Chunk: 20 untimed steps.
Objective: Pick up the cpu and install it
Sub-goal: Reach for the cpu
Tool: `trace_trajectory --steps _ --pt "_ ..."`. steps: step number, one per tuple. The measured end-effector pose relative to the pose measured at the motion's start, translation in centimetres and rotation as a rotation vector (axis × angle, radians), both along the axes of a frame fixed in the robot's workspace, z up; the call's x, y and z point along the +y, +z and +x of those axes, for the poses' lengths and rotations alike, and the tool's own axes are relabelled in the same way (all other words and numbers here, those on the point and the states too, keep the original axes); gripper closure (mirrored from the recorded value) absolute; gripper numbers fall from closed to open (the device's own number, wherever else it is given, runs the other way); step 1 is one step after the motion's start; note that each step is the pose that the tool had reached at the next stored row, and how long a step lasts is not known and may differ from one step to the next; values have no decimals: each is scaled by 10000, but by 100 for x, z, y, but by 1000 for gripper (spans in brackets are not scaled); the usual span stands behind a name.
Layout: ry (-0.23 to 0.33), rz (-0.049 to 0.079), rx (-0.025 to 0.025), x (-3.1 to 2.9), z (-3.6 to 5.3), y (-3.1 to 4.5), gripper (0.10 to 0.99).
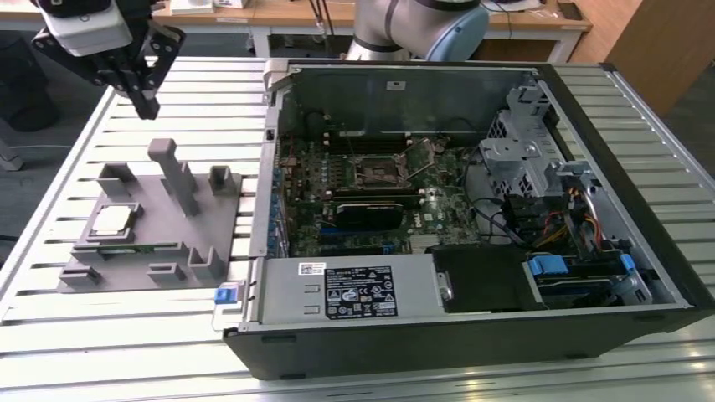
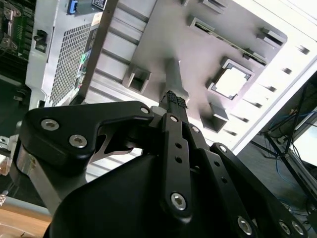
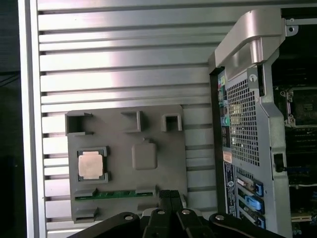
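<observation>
Nearest the exterior camera: open PC case (image 1: 447, 339) lying on the slatted table (image 1: 201, 92), power supply (image 1: 347, 289) at the case's near edge. The case is toward the table's edge on the exterior view's right.

Grey fixture plate (image 1: 154, 219) sits beside the case, toward the table's edge on the exterior view's left. Memory stick (image 1: 129, 249) lies in a slot close to the plate's near edge. cpu (image 1: 114, 220) sits flat in a square nest just behind it, metal top up. It also shows in both wrist views (image 2: 232, 82) (image 3: 91, 164).

Mid-case: motherboard, CPU socket (image 1: 380, 172) uncovered, nothing seated in it.

Higher up: gripper (image 1: 146, 107) hangs over the plate's middle, well apart from the cpu. Fingers together, nothing between them; the same in both wrist views (image 2: 173, 99) (image 3: 171, 194).

Farthest: arm base (image 1: 419, 29) behind the case.
</observation>
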<state>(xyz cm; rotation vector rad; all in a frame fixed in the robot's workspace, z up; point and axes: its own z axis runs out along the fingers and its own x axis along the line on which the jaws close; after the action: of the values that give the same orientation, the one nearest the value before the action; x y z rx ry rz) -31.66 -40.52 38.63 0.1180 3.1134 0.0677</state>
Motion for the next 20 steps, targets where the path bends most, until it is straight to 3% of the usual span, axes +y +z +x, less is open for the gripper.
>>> trace_trajectory --steps 11,13,17,20 --pt "-1 0 21 -7 -402 -13 980" --pt "0 0 49 -8 -461 -17 980" --pt "1 -2 164 -8 -555 -29 980" --pt "0 0 199 -7 -658 -47 980"
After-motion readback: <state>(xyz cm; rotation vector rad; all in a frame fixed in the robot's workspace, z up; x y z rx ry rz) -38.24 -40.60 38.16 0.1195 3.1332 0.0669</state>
